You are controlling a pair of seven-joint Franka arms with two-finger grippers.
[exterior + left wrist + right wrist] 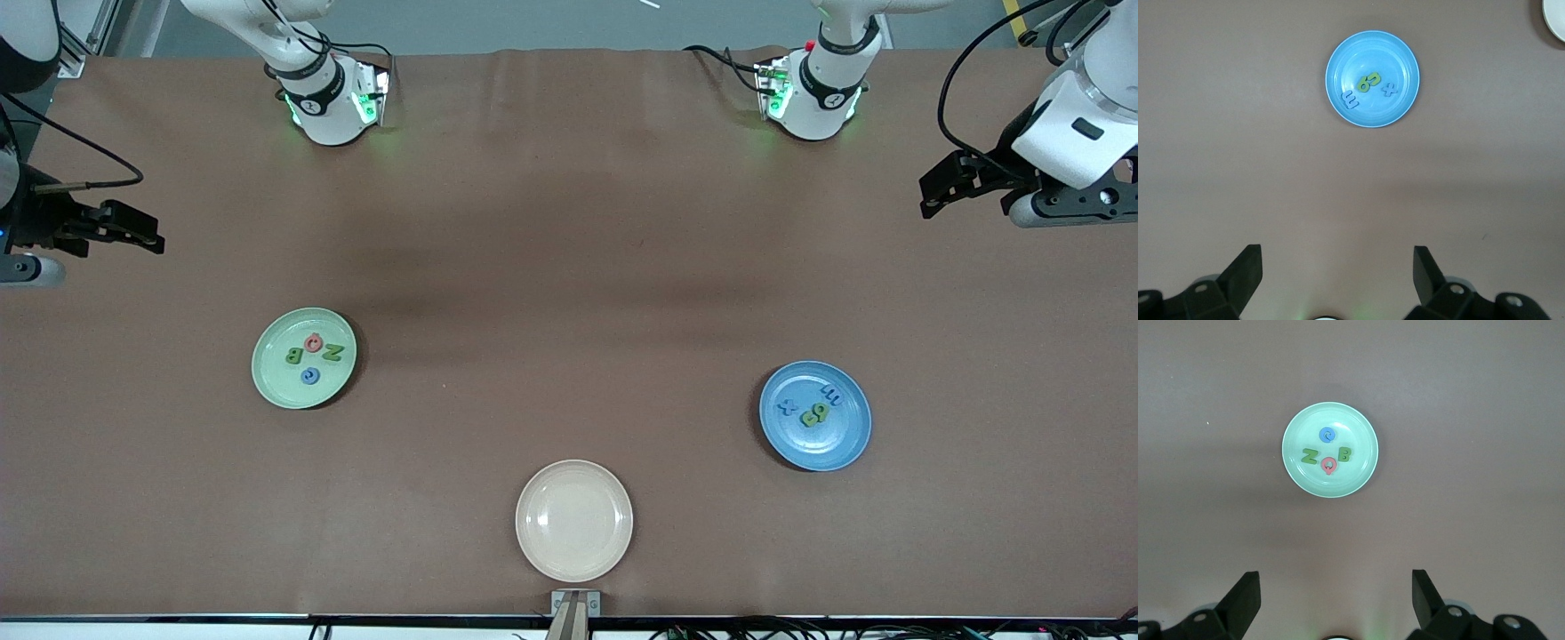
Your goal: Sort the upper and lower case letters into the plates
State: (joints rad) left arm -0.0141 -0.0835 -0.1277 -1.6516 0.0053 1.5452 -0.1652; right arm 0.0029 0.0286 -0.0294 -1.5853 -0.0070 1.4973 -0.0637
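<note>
Now the letters lie sorted, capitals in the green plate (271,378) at middle left, small ones in the blue plate (849,440) at lower right, so both spread, empty tools, left (947,185) and right (124,233), should simply wait at the edges.

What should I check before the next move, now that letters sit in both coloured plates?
1. Capitals in the pale green plate: green B, green N, red ring, blue ring: ok.
2. Small letters in the blue plate: blue m, blue x, green pieces touching, count: cannot tell.
3. Cream plate holds no letter: ok.
4. Left claw open, holding nothing: ok.
5. Right claw open, holding nothing: ok.
</note>
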